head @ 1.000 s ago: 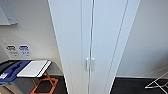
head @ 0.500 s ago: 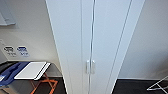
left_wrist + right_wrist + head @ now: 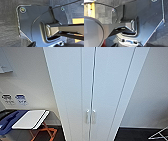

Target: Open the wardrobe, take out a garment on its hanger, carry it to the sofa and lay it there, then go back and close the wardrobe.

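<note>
Here we are, squared up to the wardrobe (image 3: 95, 84), and it towers right through the middle of the head view. Both doors are shut, meeting edges together, with the two small white handles (image 3: 90, 116) side by side low down at the seam. They sit just where an arm coming in from either side could catch one, and I'd judge the robot has lined itself up on that seam for that reason. Nothing has been opened yet, so the shirt and its hanger would be behind those doors, unseen.

The pincers: both wrist views look down past the robot's own dark plate and bar onto dark flooring, and both pincers are open. Neither arm is up by the doors.

Around it: pale wall on both sides. To the left stands a folding stand with orange crossed legs (image 3: 42, 133), carrying a white board (image 3: 30, 119), with something blue (image 3: 10, 120) beside it. Low on the right, a thin metal frame (image 3: 160, 135). Both sit clear of the door fronts, though the left stand is near enough that a wide-swinging left door might crowd it.
</note>
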Tool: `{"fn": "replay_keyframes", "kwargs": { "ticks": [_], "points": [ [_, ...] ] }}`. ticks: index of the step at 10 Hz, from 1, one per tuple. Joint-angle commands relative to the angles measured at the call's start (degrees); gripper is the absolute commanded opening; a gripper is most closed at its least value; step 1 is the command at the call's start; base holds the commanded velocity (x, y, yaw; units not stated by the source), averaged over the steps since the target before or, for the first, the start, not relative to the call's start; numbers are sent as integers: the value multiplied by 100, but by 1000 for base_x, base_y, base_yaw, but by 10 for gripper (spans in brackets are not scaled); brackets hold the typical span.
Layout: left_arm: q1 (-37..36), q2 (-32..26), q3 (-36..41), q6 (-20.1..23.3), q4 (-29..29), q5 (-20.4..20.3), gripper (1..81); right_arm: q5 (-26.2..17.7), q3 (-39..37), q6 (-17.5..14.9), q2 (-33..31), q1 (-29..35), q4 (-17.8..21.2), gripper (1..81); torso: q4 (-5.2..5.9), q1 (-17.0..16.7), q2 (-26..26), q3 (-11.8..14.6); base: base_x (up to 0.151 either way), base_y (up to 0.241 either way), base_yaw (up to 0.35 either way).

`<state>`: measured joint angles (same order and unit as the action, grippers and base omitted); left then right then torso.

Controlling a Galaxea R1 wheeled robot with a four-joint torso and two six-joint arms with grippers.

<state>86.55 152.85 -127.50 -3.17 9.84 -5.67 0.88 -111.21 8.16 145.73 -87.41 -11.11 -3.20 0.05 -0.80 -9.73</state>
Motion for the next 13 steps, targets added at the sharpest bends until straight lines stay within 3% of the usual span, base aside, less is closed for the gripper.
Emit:
{"fn": "replay_keyframes", "kwargs": {
  "ticks": [1,4,6,8,13],
  "points": [
    [-117,-122,76,18,62,321,811,-325,145,-7,-146,166,-85,811,0,-2,0,0,0,0,0],
    [-169,-184,111,18,62,321,811,-325,321,-7,-278,367,-41,811,0,2,2,-2,0,0,0],
    [-344,-526,551,18,71,321,811,-360,962,-7,-727,675,-41,811,0,2,2,-2,0,0,0],
    [-643,-1183,1445,27,202,321,811,-316,2032,10,-1454,1062,-58,811,0,2,2,-2,0,0,0],
    [-1715,-2574,3309,9,703,320,811,-360,3713,37,-2405,2423,-76,811,0,2,2,-2,0,0,0]
  ]
}}
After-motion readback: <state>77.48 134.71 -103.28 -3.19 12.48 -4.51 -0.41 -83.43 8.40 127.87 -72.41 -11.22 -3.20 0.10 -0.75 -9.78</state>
